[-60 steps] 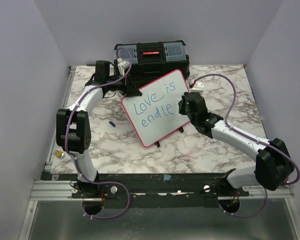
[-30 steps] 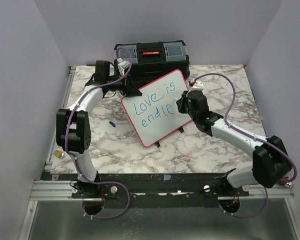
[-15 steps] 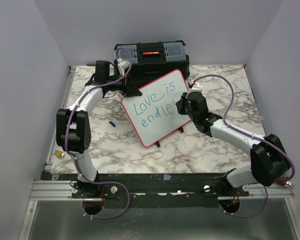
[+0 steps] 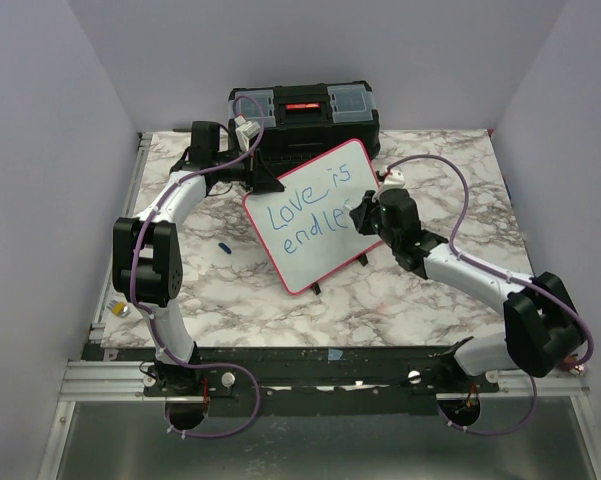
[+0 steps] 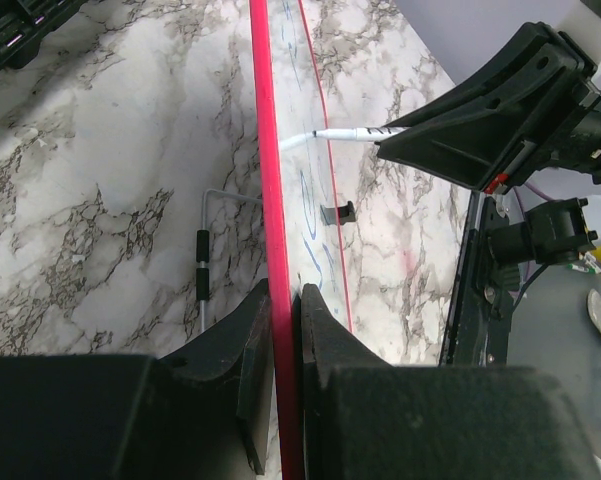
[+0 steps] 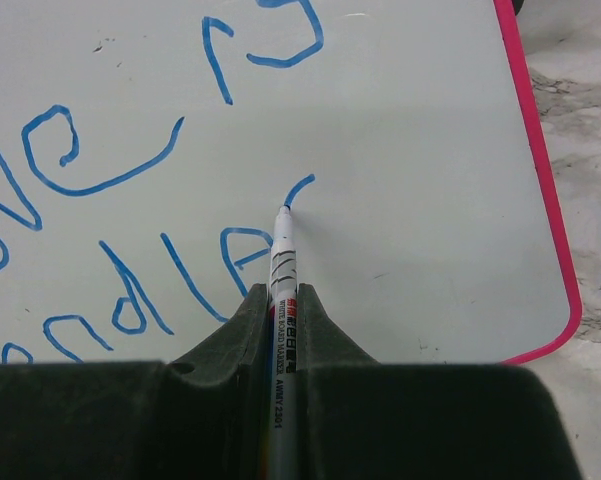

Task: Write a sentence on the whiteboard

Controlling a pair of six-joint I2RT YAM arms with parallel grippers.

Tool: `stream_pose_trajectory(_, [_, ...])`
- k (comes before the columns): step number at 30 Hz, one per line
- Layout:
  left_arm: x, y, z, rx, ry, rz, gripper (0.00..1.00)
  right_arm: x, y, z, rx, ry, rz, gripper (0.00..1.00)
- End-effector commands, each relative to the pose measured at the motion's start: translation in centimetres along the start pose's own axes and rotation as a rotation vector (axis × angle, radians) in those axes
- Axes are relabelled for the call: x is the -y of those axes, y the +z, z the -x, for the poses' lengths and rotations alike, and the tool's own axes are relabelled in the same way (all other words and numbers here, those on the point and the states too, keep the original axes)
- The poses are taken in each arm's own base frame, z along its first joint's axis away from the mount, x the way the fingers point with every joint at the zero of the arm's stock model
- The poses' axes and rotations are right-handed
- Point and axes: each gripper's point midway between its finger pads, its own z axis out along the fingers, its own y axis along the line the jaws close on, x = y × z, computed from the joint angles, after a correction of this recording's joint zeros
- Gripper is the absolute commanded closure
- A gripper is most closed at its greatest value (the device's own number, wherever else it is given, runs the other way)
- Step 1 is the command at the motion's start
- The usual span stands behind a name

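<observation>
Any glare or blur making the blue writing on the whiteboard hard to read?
Top external: even light, no glare on the whiteboard, sentence small but legible. Right wrist: strokes and marker label sharp. Left wrist: board edge-on, writing unreadable.

Marble table (image 4: 420, 295) with whiteboard (image 4: 313, 218), toolbox (image 4: 305, 122)

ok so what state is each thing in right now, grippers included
whiteboard, tilted, its pink frame clamped by the left gripper
sentence, unfinished, reads "Love is endle" plus a short stroke
marker, uncapped, tip against the board
left gripper, shut on the whiteboard
right gripper, shut on the marker
toolbox, lid closed, behind the board
</observation>
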Motion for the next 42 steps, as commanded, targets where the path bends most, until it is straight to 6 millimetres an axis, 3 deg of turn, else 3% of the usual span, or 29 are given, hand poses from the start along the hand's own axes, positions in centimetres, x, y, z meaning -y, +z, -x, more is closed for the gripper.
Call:
stream_pose_trajectory(1, [1.3, -0.2, 2.1, 0.046, 0.183, -0.038, 1.0, 0.1, -0.6, -3.1, -0.095, -0.026, 0.03, 0.99])
stream_pose_trajectory(21, [1.2, -0.1, 2.1, 0.045, 0.179, -0.037, 1.0, 4.3, -1.0, -4.0, -0.103, -0.023, -0.191, 0.99])
stream_pose_trajectory(33, [1.2, -0.1, 2.1, 0.045, 0.178, -0.036, 1.0, 4.0, -1.8, -6.2, -0.167, -0.005, -0.154, 0.99])
stream_pose_trajectory(42, [1.2, -0.1, 2.1, 0.045, 0.181, -0.035, 1.0, 2.5, -1.9, -6.5, -0.191, 0.011, -0.072, 0.99])
